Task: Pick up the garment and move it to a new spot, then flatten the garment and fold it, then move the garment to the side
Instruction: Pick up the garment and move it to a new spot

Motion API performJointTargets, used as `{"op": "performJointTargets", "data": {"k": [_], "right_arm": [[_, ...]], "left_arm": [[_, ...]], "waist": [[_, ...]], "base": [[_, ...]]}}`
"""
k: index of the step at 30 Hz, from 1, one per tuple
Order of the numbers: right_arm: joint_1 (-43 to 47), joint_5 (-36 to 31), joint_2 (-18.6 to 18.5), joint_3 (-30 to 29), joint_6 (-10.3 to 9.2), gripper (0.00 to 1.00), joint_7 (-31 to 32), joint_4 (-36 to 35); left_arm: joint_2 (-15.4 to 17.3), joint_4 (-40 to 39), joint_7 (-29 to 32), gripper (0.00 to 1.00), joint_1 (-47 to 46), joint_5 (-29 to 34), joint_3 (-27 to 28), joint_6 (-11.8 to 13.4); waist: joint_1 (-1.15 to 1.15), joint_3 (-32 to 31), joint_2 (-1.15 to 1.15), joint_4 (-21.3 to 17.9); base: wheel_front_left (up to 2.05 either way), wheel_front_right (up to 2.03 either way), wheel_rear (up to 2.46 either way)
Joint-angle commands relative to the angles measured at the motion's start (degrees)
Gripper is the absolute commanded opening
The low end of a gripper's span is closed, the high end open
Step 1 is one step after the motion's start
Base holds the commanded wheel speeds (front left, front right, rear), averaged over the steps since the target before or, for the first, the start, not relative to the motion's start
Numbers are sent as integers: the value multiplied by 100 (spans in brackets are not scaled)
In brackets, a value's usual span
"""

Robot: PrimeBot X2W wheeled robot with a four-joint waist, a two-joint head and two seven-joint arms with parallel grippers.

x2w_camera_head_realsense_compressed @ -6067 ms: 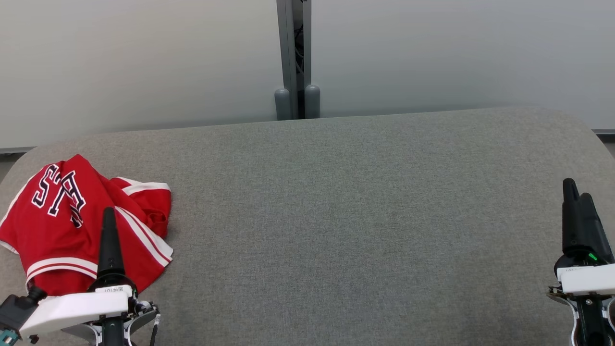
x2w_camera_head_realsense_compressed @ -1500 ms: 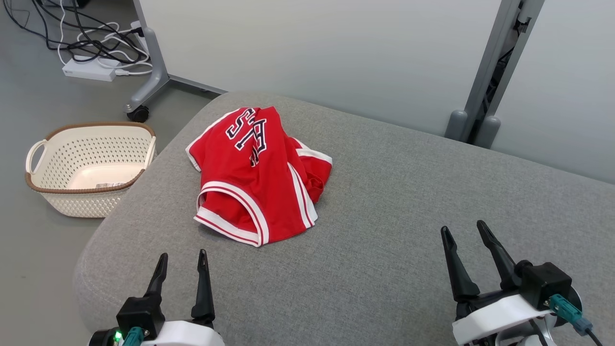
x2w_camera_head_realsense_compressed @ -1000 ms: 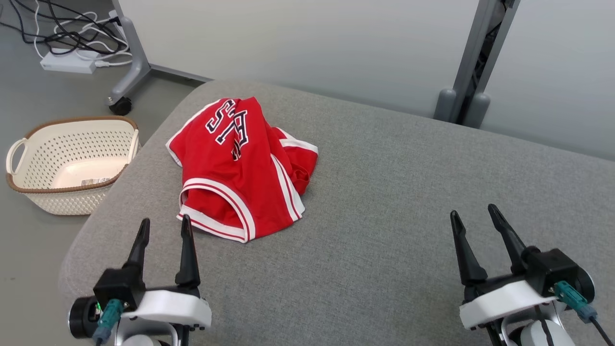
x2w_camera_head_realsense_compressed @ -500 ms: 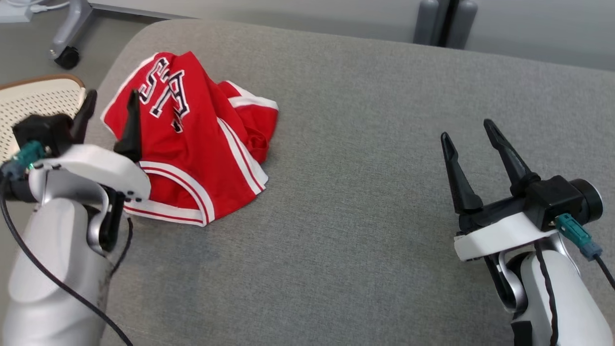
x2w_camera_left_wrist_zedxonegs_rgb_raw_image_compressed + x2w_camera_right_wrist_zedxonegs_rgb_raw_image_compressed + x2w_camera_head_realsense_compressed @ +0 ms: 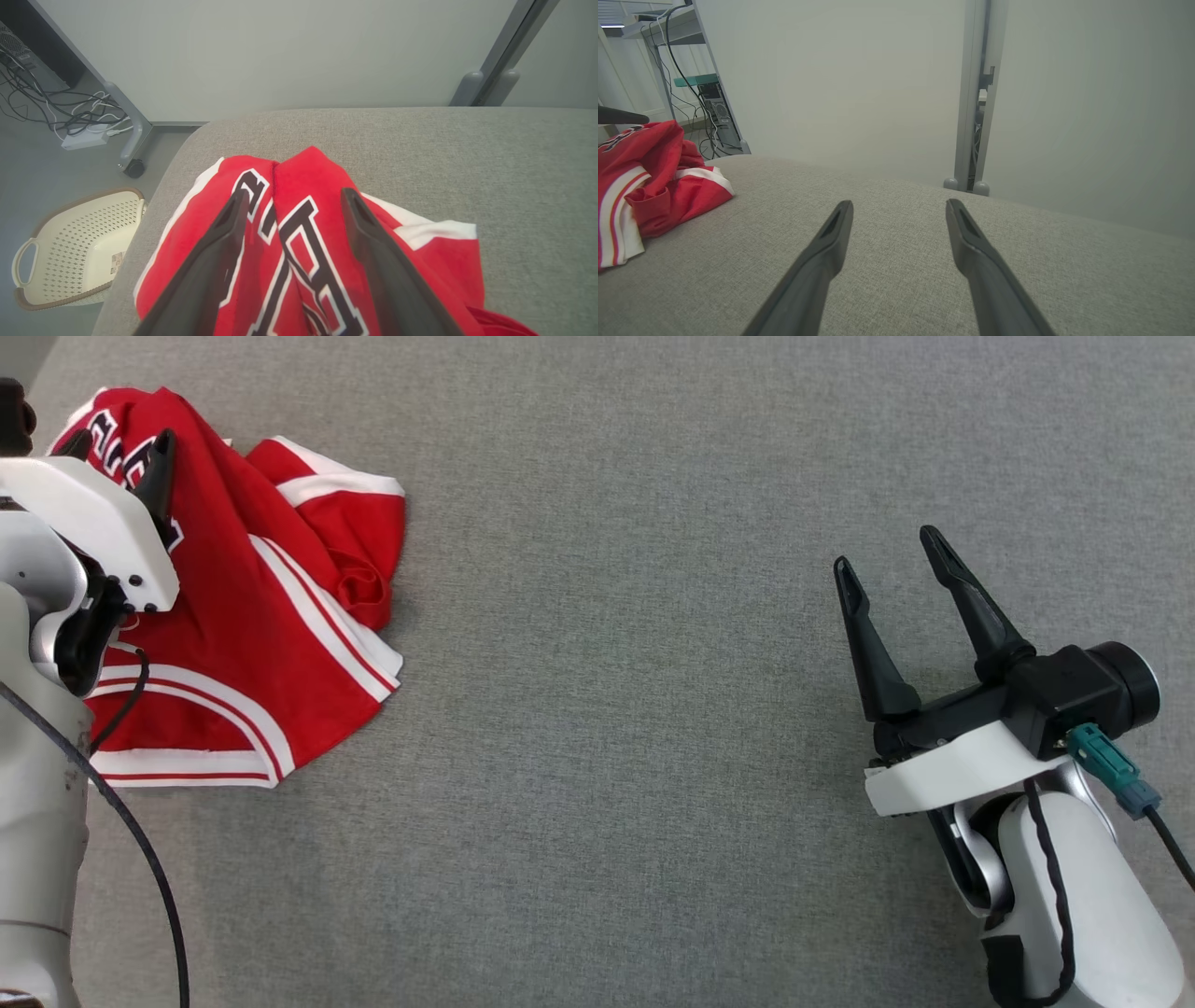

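Down at the far left of the left wrist view, a cream perforated plastic basket with a brown rim (image 5: 70,252) stands on the grey floor (image 5: 32,177), close beside the rounded corner of the work surface. Behind it a tangle of black and white cables (image 5: 51,105) runs to a white power strip (image 5: 86,139), next to a curved grey leg on a black caster (image 5: 133,161).

The crumpled red sports jersey with white trim and dark lettering (image 5: 224,597) lies at the left end of the grey woven upholstered surface (image 5: 635,663), bunched into folds, its striped hem towards the robot. The left gripper (image 5: 294,196) is over it with its two dark fingers spread apart, one on each side of the raised fold that bears the letters; I cannot tell whether they touch the cloth. Nothing is held between them.

Across a wide stretch of bare grey fabric, the right gripper (image 5: 887,549) hangs just above the surface, well apart from the jersey, its fingers likewise spread and holding nothing.

Behind the surface stand pale grey partition panels (image 5: 840,84), joined by an upright grey metal post (image 5: 973,93) with two rounded feet (image 5: 966,185) at its base. At the panels' left edge, the right wrist view shows a rack with a computer tower (image 5: 717,114) and hanging cords.
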Motion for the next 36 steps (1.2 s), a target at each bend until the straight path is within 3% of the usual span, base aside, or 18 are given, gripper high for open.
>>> {"op": "performJointTargets", "data": {"k": [1, 6, 13, 14, 15, 16, 24, 36], "right_arm": [[-63, 7, -28, 8, 3, 100, -43, 12], [-102, -23, -13, 67, 3, 100, -80, 46], [-152, -45, 20, 140, 3, 100, -110, 78], [-161, -41, 24, 146, 3, 100, -116, 85], [-168, -34, 27, 152, 3, 100, -122, 97], [-174, -27, 30, 155, 3, 100, -130, 111], [-145, -1, 47, 116, 3, 100, -180, 241], [92, 127, 97, 65, 3, 100, -283, 500]], "left_arm": [[34, 87, 100, 100, -137, -34, -27, -21], [138, 487, 642, 100, -387, -95, -175, -41], [194, 855, 868, 100, -580, -16, -298, 49], [194, 894, 880, 88, -580, -23, -303, 57], [192, 938, 896, 33, -569, -31, -309, 62], [187, 975, 892, 0, -565, -40, -317, 61], [165, 1083, 634, 0, -635, -92, -334, 86], [-37, 782, -852, 0, -512, -318, -73, 264]], "waist": [[0, 111, 0, -97], [0, 219, 0, -164], [0, 297, 0, -204], [0, 298, 0, -206], [0, 296, 0, -206], [0, 292, 0, -206], [0, 156, 0, -166], [0, -597, 0, -114]], "base": [[0, 0, 0], [0, 0, 0], [0, 0, 0], [0, 0, 0], [0, 0, 0], [0, 0, 0], [0, 0, 0], [0, 0, 0]]}}
